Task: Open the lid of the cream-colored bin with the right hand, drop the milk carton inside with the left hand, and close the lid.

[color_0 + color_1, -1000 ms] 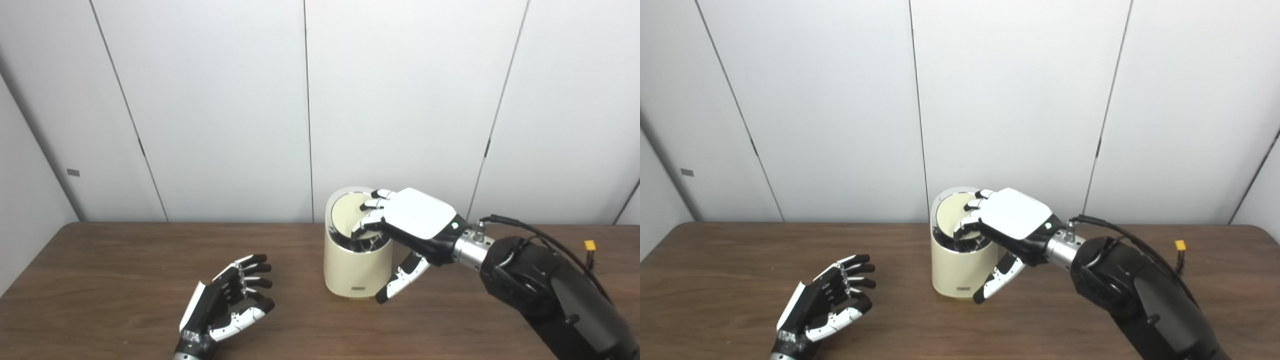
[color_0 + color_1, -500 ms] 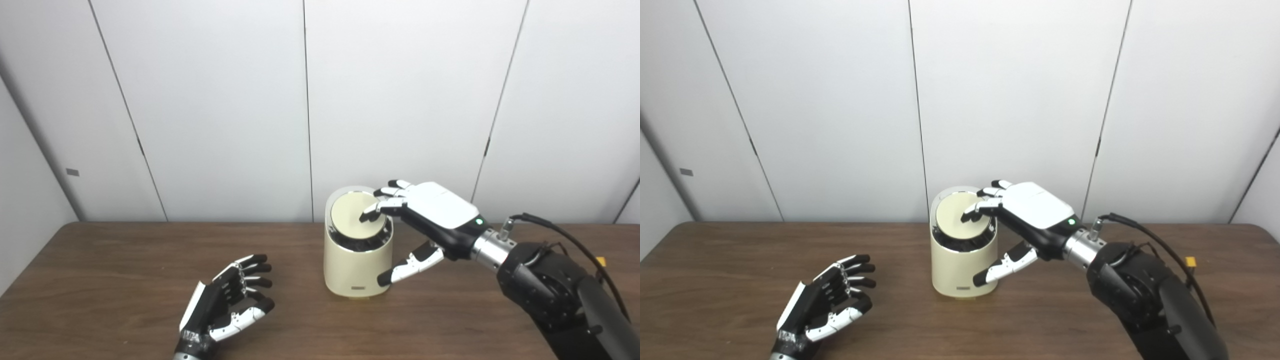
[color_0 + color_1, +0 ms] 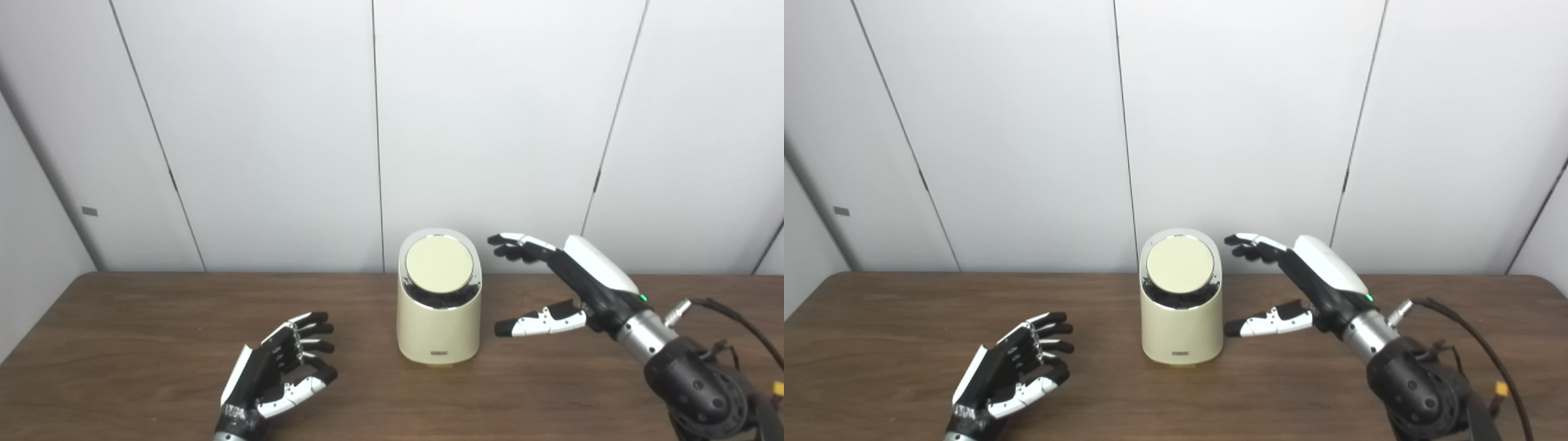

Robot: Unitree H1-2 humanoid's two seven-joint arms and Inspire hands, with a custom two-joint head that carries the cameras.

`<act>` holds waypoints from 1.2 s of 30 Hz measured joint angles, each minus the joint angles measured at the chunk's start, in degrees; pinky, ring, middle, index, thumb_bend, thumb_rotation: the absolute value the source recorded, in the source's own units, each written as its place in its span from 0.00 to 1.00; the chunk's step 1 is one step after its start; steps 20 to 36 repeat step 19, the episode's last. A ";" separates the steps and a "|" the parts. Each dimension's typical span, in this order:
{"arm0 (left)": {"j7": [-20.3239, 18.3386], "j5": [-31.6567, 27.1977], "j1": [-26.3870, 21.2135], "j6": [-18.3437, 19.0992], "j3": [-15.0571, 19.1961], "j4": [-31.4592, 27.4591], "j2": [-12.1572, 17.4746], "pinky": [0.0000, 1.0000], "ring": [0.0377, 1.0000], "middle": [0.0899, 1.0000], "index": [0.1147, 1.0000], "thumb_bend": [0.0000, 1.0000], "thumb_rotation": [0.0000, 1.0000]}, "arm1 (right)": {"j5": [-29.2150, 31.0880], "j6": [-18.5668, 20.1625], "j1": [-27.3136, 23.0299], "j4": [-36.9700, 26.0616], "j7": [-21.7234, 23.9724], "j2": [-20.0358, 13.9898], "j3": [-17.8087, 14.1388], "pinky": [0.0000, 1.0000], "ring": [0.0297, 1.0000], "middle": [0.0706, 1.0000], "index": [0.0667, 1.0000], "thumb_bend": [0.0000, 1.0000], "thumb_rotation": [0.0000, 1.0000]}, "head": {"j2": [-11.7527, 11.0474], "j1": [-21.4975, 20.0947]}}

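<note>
The cream-colored bin (image 3: 438, 324) stands upright at the middle of the brown table (image 3: 122, 318). Its round lid (image 3: 439, 264) sits slightly tilted inside the chrome rim, not fully shut. My right hand (image 3: 560, 285) hovers just to the right of the bin, open, fingers spread toward it and not touching. My left hand (image 3: 278, 370) hovers palm sideways near the table's front left, open and holding nothing. No milk carton shows in either view.
White wall panels (image 3: 490, 122) rise right behind the table's far edge. A black cable (image 3: 735, 312) with a small yellow connector trails from my right forearm at the lower right.
My right hand lifted off the lid and drew back to the right of the bin. The lid, tilted inward a second ago, is still slightly tilted. The left hand stayed still.
</note>
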 measured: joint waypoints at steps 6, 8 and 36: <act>0.06 0.54 0.00 -0.05 0.03 -0.07 0.38 0.57 0.67 0.74 0.80 0.80 0.27 | 8.84 0.14 5.62 0.94 -3.80 2.34 -4.89 0.68 0.80 0.86 0.90 0.76 0.32 | -0.09 -0.17; 0.05 0.55 -0.01 -0.01 0.11 -0.12 0.64 0.58 0.68 0.75 0.81 0.81 0.28 | 10.89 -0.97 7.84 1.16 -5.12 2.82 -5.45 0.69 0.80 0.86 0.91 0.77 0.33 | -0.18 -0.61; -5.07 -5.15 -0.27 2.66 -0.56 -1.84 2.57 0.58 0.74 0.84 0.90 0.88 0.32 | 23.93 -16.55 10.87 12.14 -5.63 3.39 -6.03 0.77 0.86 0.91 0.94 0.86 0.39 | 0.17 -1.58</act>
